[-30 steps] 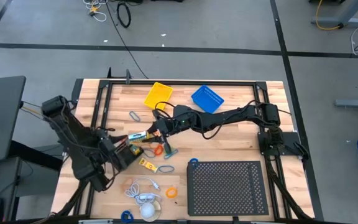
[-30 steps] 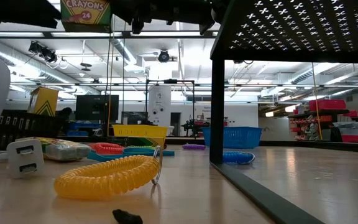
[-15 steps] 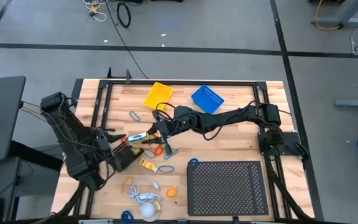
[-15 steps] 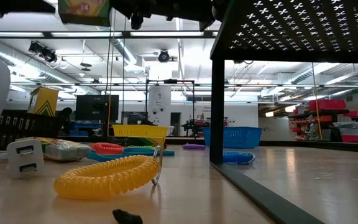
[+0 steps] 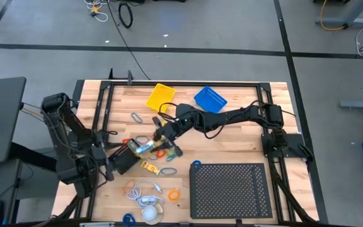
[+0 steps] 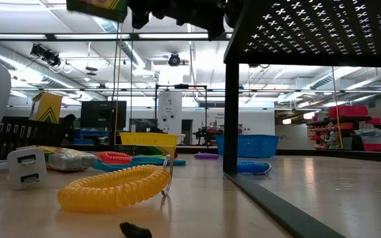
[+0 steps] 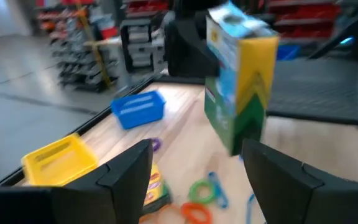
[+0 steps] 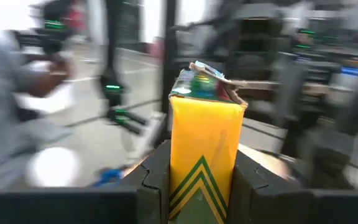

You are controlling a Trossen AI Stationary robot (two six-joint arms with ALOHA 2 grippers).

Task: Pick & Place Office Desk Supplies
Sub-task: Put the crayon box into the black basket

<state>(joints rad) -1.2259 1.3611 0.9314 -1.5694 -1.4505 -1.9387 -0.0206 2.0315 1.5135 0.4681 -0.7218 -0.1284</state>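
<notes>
high view: the right gripper point(image 5: 159, 133) holds a crayon box point(image 5: 145, 146) above mid-table, the left gripper point(image 5: 115, 156) just beside it. left wrist view: left fingers point(image 7: 126, 169) stand apart, nothing between them. right wrist view: right fingers point(image 8: 156, 177) are clamped on the box.

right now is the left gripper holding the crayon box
No, the left gripper is open and empty; the crayon box sits clamped between the right gripper's fingers.
</notes>
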